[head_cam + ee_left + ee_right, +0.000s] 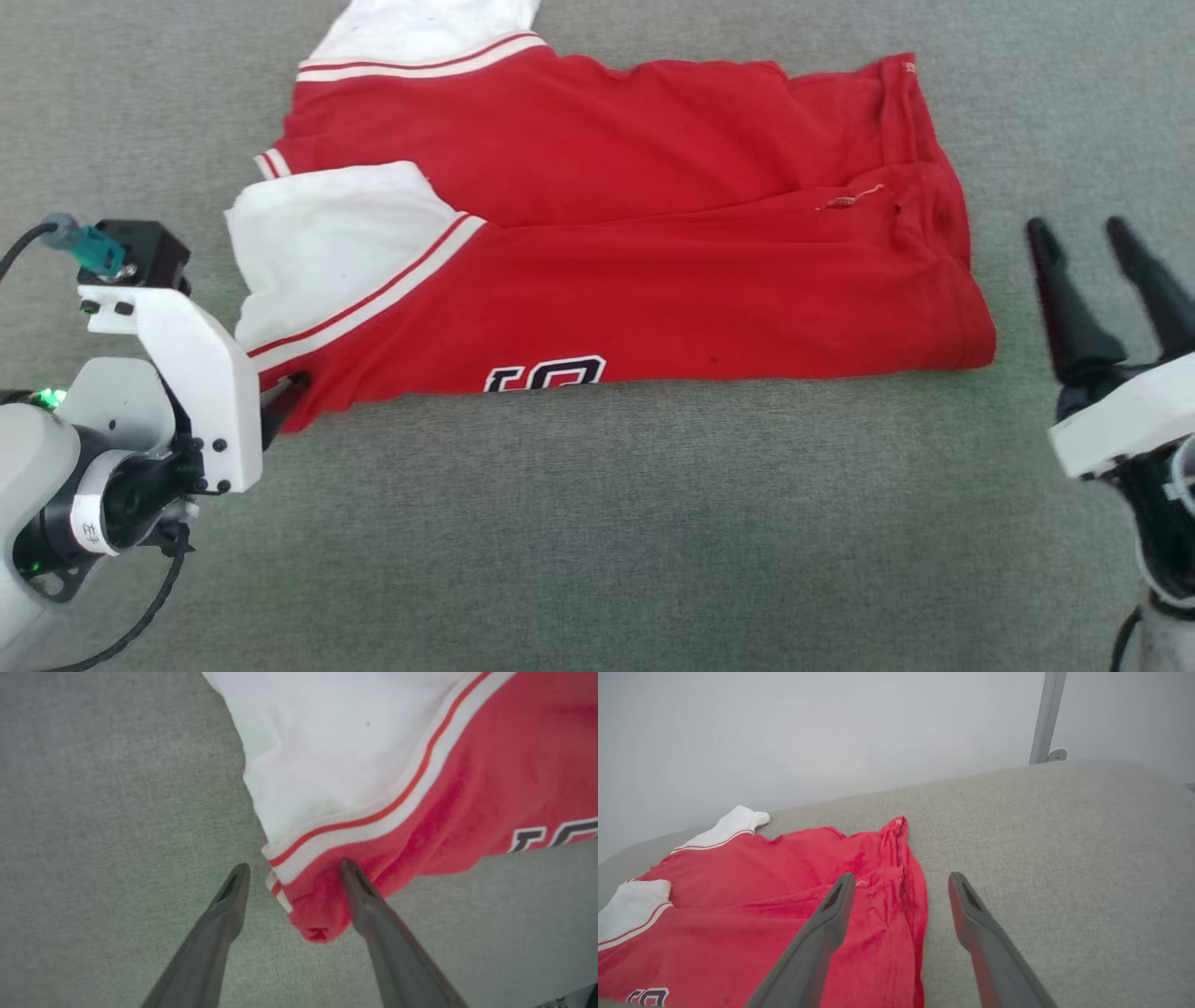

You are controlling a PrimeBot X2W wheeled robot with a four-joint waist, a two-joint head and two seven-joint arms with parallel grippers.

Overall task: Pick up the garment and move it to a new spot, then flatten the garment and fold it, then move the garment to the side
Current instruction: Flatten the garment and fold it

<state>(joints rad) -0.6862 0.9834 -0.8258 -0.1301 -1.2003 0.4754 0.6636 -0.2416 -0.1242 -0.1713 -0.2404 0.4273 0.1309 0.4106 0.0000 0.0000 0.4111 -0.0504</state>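
The garment is a red jersey with white sleeves and striped trim. It lies folded lengthwise on the grey surface, with black lettering at its near edge. My left gripper sits at the garment's near left corner, mostly hidden behind its white bracket. In the left wrist view the left gripper is open, and the red corner lies between its fingers. My right gripper stands open just right of the garment's hem, apart from the cloth. In the right wrist view the right gripper holds nothing, with the hem beyond it.
The grey cloth-covered surface stretches out in front of the garment and to its right. In the right wrist view a pale wall and a metal post stand behind the surface's far edge. A black cable hangs from my left arm.
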